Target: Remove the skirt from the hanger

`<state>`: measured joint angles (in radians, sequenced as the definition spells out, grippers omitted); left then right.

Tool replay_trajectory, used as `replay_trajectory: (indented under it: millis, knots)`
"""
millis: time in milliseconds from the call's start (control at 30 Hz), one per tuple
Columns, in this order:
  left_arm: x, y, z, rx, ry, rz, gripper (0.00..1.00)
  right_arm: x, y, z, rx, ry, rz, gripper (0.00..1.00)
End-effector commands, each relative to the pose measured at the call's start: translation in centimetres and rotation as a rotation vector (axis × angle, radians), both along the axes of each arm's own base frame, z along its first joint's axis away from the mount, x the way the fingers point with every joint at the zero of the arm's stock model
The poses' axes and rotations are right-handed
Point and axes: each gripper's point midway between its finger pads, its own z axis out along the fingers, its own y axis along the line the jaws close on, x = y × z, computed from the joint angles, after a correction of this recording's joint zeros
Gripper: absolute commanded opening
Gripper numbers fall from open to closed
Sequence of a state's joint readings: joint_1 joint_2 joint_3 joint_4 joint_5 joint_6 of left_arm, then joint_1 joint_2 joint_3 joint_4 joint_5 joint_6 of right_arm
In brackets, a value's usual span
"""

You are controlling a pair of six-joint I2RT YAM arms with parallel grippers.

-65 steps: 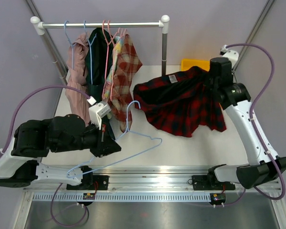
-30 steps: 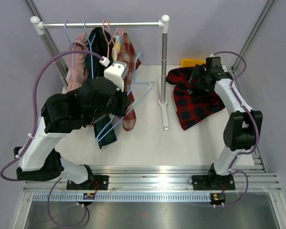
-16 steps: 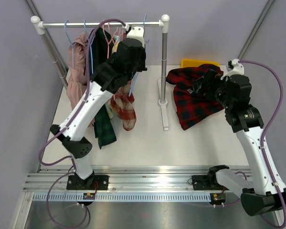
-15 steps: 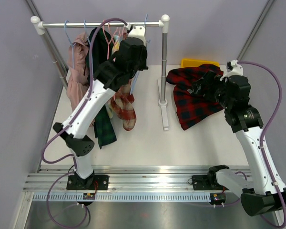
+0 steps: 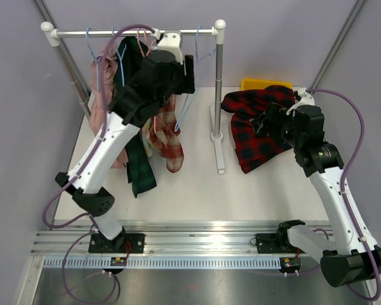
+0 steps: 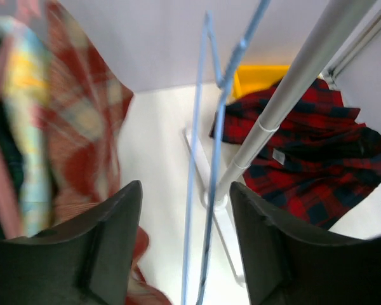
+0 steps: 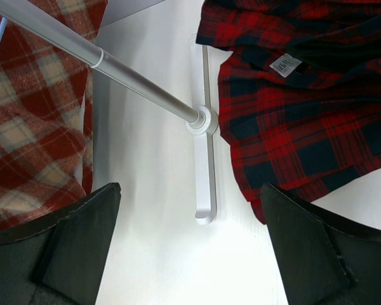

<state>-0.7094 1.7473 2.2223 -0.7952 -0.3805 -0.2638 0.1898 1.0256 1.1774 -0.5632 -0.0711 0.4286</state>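
Note:
The red and black plaid skirt lies in a heap on the white table, right of the rack's post, off any hanger; it also shows in both wrist views. The bare blue wire hanger hangs from the rail's right end. My left gripper is up by the rail, open, and the hanger's wires run between its fingers untouched. Held high over the skirt's left edge, my right gripper is open and empty.
The white rack stands mid-table with its foot pointing toward me. Several garments on hangers crowd the rail's left half, among them a red and cream plaid one. A yellow bin sits behind the skirt.
My left gripper has opened and let go of the blue hanger, which now hangs on the rail by itself. The right arm has shifted slightly over the skirt.

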Motion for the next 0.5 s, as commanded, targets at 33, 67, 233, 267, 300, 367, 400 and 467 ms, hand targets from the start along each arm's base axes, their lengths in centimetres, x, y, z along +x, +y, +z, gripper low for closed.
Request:
replay_trajectory:
  millis: [33,67,233,267,300,367,400,467]
  knots:
    - [-3.4,6.6,7.9,-0.044,-0.171,0.1,0.69,0.4,1.0,0.5,0.035,-0.028,0.036,0.99]
    - [-3.6,7.6,8.1,-0.044,-0.169,0.114,0.69,0.4,1.0,0.5,0.034,-0.028,0.038,0.99]
    - [-2.3,10.6,4.4,-0.031,-0.062,0.166,0.6,0.3,0.8,0.3,0.025,-0.026,0.033,0.99]
    - [-2.2,10.7,3.9,-0.031,-0.053,0.161,0.58,0.2,0.8,0.2,0.022,-0.021,0.032,0.99]
    - [-1.9,10.6,2.7,-0.031,-0.033,0.153,0.57,0.2,0.7,0.1,0.018,-0.02,0.03,0.99]
    - [-1.4,10.5,2.1,-0.047,-0.025,0.15,0.53,0.3,0.6,-0.1,0.01,-0.016,0.025,0.99]
    - [-1.3,10.2,1.6,-0.048,-0.012,0.132,0.52,0.2,0.6,-0.1,0.007,-0.017,0.026,0.99]
    - [-0.9,9.7,0.8,-0.052,0.005,0.119,0.49,0.2,0.4,-0.4,-0.005,-0.01,0.022,0.99]
